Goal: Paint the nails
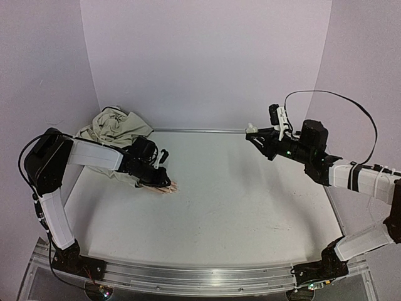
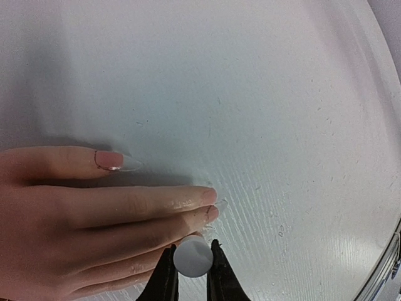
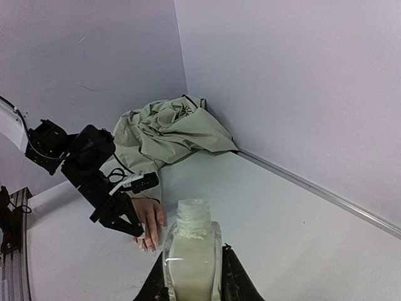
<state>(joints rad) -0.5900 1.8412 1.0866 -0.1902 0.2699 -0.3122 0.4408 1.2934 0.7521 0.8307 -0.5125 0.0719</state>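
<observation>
A peach mannequin hand [image 2: 75, 216] lies flat on the white table [image 2: 276, 94], fingers pointing right. Its nails show at the fingertips: one pink nail [image 2: 109, 159] on the upper finger and paler ones [image 2: 210, 195] below. My left gripper [image 2: 192, 266] is shut on a small round white cap [image 2: 192, 256], just above the lowest fingertips; whatever hangs under the cap is hidden. In the top view the left gripper [image 1: 160, 177] sits over the hand [image 1: 168, 187]. My right gripper [image 3: 191, 279] is raised and shut on an uncapped clear bottle [image 3: 191, 251] of whitish liquid.
The hand's beige fabric sleeve [image 1: 116, 125] lies bunched in the back left corner against the wall. A metal rail [image 1: 200, 276] runs along the table's near edge. The right arm's black cable [image 1: 338, 97] loops above it.
</observation>
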